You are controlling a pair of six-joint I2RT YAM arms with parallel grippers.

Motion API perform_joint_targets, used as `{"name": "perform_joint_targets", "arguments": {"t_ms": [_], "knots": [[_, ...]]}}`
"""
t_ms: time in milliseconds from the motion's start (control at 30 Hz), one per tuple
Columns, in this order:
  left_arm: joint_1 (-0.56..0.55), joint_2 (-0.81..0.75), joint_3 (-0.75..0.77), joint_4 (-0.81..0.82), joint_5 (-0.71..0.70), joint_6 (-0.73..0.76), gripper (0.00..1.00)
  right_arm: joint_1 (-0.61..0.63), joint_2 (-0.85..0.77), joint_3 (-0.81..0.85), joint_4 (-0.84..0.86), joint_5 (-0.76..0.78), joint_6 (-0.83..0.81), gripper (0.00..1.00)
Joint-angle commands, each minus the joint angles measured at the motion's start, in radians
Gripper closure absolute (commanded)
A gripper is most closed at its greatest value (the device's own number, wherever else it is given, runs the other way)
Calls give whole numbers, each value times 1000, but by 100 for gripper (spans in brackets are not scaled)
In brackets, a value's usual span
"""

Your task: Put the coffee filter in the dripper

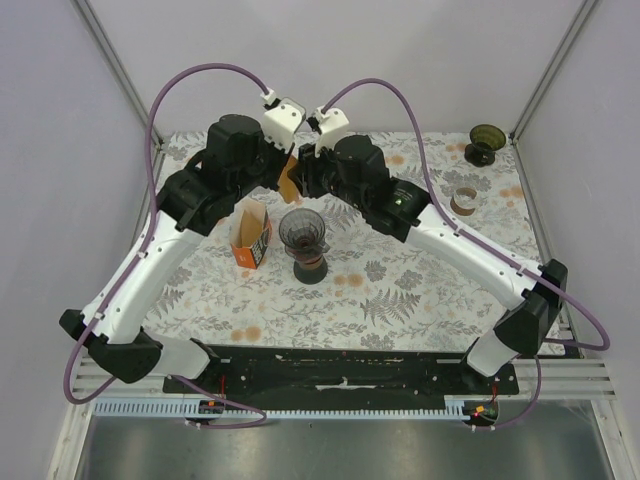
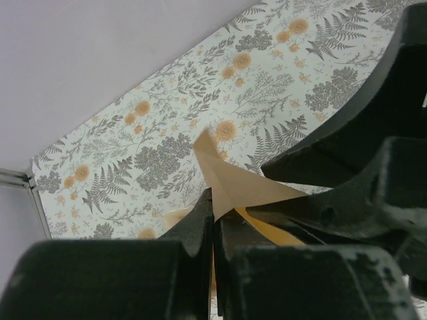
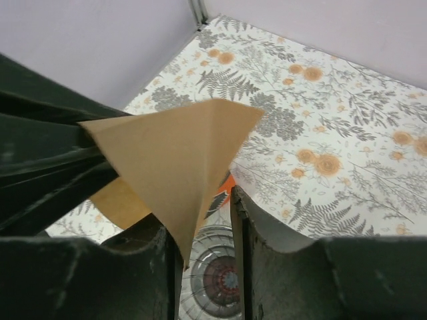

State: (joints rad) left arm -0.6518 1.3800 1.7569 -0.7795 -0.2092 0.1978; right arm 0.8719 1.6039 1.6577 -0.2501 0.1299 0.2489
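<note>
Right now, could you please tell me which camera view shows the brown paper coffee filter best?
The right wrist view: the brown paper coffee filter fills its centre as a broad cone. The left wrist view shows only a corner pinched in the left gripper; the top view shows just a small sliver.

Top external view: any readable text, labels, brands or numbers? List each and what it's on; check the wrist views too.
Orange box: dark panel on its side, any print too small to read.
Coffee filter: plain brown paper, no print.
Dripper: no marking visible.
No legible text in any view.
</note>
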Motion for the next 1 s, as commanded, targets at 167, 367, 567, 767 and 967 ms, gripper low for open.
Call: {"name": "perform_joint_targets", "arguments": {"t_ms": [167,367,567,767,967], "knots": [[-5,-18,46,16,36,-40,98,4,37,48,20,76,-25,81],[-3,-22,-17,88,-104,37,59,-11,13,51,18,51,73,100],[-3,-15,-22,117,-99,35,42,-46,-4,53,41,-119,216,100],[-3,-16,-45,121,-102,32,40,-80,-38,14,109,-154,296,100],[-3,-30,-77,121,-119,32,42,-94,-36,19,141,-177,320,100]]}}
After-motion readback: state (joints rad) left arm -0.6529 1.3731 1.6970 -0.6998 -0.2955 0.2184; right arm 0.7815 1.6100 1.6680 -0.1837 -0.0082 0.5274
